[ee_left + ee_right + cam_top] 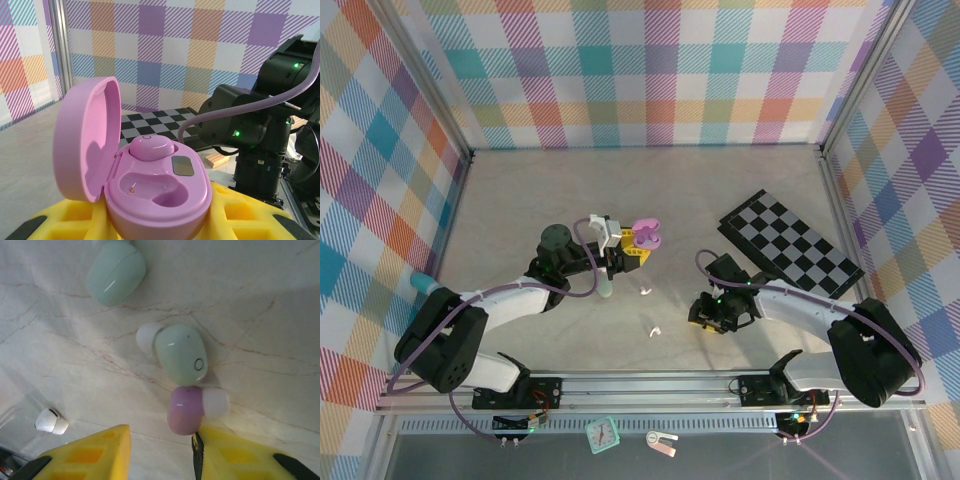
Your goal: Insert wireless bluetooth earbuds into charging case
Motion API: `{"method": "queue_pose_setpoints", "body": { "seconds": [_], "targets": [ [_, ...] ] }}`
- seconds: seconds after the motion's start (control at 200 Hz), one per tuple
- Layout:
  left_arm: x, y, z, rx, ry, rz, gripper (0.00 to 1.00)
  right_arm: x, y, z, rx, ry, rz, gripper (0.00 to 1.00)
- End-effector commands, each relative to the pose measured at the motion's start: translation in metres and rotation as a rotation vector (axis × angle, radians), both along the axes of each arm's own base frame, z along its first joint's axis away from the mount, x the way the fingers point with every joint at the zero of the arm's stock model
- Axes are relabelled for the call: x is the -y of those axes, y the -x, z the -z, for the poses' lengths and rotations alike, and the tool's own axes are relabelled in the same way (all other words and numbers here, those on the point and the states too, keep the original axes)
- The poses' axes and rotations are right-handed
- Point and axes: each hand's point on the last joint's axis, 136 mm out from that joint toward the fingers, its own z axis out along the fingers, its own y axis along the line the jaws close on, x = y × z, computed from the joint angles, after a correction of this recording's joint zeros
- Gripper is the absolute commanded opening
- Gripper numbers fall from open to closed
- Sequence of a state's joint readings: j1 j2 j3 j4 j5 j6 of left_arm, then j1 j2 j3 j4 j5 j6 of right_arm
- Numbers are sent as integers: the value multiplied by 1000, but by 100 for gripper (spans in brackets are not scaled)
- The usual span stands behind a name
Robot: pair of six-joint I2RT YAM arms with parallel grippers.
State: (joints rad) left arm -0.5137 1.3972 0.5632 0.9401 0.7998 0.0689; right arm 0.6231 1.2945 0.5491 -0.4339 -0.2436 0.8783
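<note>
Pink case [160, 200] sits clamped in the left claw [632, 250], lid up, one pocket free for loading; right claw [160, 455] hovers part-open over the purple earbud [184, 411], apparently not gripping yet.

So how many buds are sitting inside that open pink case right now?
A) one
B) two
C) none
A: a single pink bud is seated at the back of the case, while the front slot lies empty.
</note>
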Motion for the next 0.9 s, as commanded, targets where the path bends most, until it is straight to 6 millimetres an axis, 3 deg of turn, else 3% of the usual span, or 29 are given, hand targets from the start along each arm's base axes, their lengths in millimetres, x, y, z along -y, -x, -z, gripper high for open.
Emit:
{"method": "queue_pose_setpoints", "body": {
  "seconds": [0.0, 0.19, 0.385, 0.665, 0.895],
  "targets": [
    [-6, 5, -7, 40, 6, 0, 19, 5, -8, -3, 33, 30, 47, 39],
    [-7, 5, -5, 40, -1, -2, 19, 8, -19, -5, 79, 54, 68, 38],
    [-7, 6, -5, 44, -8, -2, 19, -12, -28, -13, 81, -27, 31, 38],
    [-9, 7, -7, 56, -14, -9, 20, -42, -27, -19, 13, -209, 59, 39],
    [-10, 8, -8, 61, -13, -14, 20, -29, -38, -45, 145, -109, -27, 45]
  ]
}}
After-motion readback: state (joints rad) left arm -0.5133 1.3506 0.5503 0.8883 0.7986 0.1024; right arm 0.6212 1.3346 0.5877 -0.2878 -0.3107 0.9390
